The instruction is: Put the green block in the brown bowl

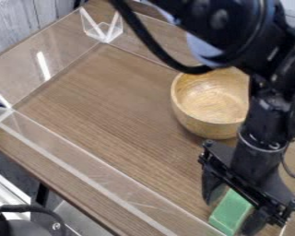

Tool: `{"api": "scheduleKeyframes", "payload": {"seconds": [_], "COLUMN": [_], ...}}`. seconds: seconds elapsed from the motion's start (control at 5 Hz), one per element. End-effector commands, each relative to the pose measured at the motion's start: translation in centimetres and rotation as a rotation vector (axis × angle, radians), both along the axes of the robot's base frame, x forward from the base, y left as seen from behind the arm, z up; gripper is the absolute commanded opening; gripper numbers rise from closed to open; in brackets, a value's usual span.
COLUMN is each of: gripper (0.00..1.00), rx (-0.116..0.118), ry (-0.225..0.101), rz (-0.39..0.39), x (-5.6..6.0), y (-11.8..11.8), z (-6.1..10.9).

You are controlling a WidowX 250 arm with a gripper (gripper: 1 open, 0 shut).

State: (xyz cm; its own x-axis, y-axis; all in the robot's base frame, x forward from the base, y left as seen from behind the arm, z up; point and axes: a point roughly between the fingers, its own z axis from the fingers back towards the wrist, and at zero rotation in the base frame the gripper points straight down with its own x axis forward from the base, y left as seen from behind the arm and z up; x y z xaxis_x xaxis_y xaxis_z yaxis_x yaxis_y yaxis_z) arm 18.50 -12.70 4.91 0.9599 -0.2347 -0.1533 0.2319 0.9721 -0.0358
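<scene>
Your gripper [250, 195] hangs pointing straight down at the near right corner of the wooden table [100, 111], with its 2 black fingers [214, 181] spread wide and the green block between them. The green block [231, 212] lies flat on the tabletop directly under it. Only the near end of the bar shows, poking out below the wrist between the 2 fingers; the rest is hidden behind the gripper body, so you cannot tell whether the fingers touch it.

What matters for the grasp is the bar's long axis. From the visible end it seems to run from near-left toward far-right, and the fingers appear to stand on either side of that line, across its narrow width. If so, a straight descent and a squeeze should take it.

The brown bowl [212, 104] sits empty, farther back and slightly left of the gripper, near but apart from the block.
</scene>
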Motion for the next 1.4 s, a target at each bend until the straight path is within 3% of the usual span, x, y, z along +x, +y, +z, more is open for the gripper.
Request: {"api": "scheduleKeyframes", "payload": {"seconds": [0.0, 1.2], "gripper": [1.00, 1.00], "rx": [-0.032, -0.055], "ry": [-0.039, -0.020], "rz": [0.005, 0.028], "x": [1.2, 1.8], "y": [-0.5, 0.3], "z": [0.5, -1.2]}}
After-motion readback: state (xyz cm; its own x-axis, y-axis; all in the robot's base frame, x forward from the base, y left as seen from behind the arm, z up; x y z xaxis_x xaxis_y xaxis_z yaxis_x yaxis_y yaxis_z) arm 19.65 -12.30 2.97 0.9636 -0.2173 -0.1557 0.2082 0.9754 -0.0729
